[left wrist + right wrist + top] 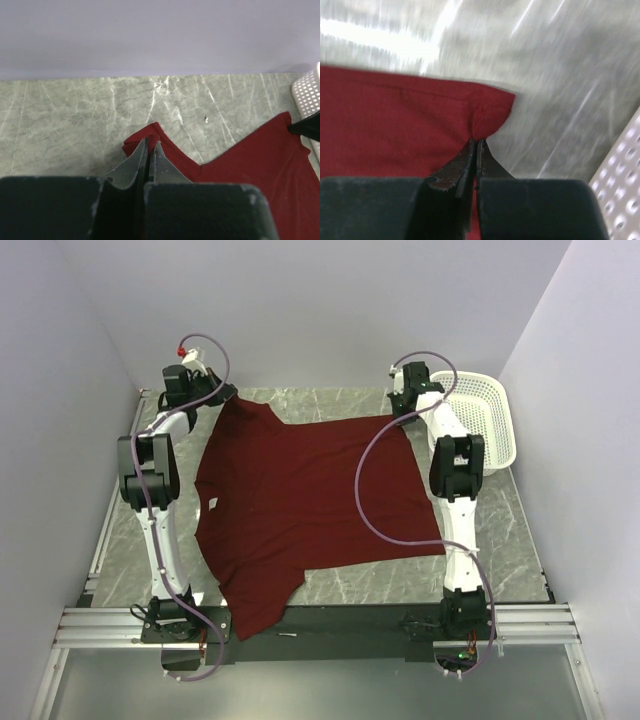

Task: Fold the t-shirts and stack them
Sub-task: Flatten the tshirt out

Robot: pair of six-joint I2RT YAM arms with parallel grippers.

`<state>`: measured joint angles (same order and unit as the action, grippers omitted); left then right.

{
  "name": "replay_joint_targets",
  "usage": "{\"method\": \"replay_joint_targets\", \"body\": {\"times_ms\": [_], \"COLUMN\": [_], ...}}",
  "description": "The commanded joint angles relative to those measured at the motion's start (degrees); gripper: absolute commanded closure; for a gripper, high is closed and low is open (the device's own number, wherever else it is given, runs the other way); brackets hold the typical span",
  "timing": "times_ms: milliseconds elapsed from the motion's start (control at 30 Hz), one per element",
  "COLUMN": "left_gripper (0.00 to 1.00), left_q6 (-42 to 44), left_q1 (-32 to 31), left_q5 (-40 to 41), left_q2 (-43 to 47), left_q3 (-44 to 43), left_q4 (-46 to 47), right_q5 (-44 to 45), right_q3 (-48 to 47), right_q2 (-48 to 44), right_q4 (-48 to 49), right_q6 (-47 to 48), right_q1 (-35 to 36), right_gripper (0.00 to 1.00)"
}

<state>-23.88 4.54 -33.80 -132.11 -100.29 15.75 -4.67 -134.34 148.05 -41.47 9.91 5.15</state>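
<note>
One maroon t-shirt (310,500) lies spread flat over the middle of the marble table (130,540), and one sleeve hangs past the near edge. At the far left, my left gripper (222,398) is shut on the tip of a far sleeve. In the left wrist view a small fold of red cloth (150,132) is pinched between the closed fingers of that gripper (151,142). My right gripper (403,412) is at the far right corner of the shirt. In the right wrist view its jaws (476,141) are closed on the hem corner (490,117), which puckers at the tips.
A white mesh basket (480,415) stands at the back right, just beyond the right gripper, and shows in both wrist views (620,190) (307,92). Pale walls enclose the table on three sides. The arm bases sit on a metal rail (320,625) at the near edge.
</note>
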Motion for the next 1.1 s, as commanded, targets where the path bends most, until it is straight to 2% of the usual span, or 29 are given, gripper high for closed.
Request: {"method": "replay_joint_targets", "body": {"times_ms": [0, 67, 133, 267, 433, 567, 633, 867, 1067], "left_gripper": [0.99, 0.99, 0.99, 0.99, 0.99, 0.99, 0.99, 0.99, 0.99], "left_q6": [0.1, 0.2, 0.2, -0.4, -1.1, -1.3, -1.3, -1.3, -0.8], "left_q1": [0.2, 0.3, 0.6, 1.0, 1.0, 1.0, 1.1, 1.2, 1.4], "left_q5": [-1.3, -1.2, -1.0, -0.4, -1.3, -1.4, -1.7, -2.2, -2.2], "left_q2": [6.0, 8.0, 9.8, 12.8, 13.4, 13.9, 14.4, 16.6, 19.5], "left_q3": [1.7, 4.7, 8.9, 13.6, 13.8, 14.2, 14.8, 17.6, 20.9], "left_q4": [2.9, 3.1, 4.9, 7.3, 6.0, 5.5, 5.4, 6.2, 6.7], "right_q5": [-1.7, 0.4, 2.6, 2.4, 3.6, -0.8, -2.5, -9.7, -16.2], "right_q3": [10.0, 16.9, 19.6, 12.0, 11.5, -1.0, -2.2, 20.2, 34.2], "right_q2": [-4.9, -9.2, -11.3, -7.7, -7.9, -6.2, -7.0, -17.7, -25.7], "right_q4": [-3.0, -0.5, 2.9, -2.3, -1.9, -8.1, -9.6, -6.3, -3.9], "right_q6": [1.2, -0.3, 0.0, 2.3, 6.9, 9.0, 9.6, 10.0, 11.4], "right_q1": [-0.1, 0.0, 0.7, 1.2, 2.9, 2.5, 2.5, 2.5, 3.1], "right_gripper": [0.96, 0.97, 0.98, 0.97, 0.95, 0.94, 0.94, 0.95, 0.95]}}
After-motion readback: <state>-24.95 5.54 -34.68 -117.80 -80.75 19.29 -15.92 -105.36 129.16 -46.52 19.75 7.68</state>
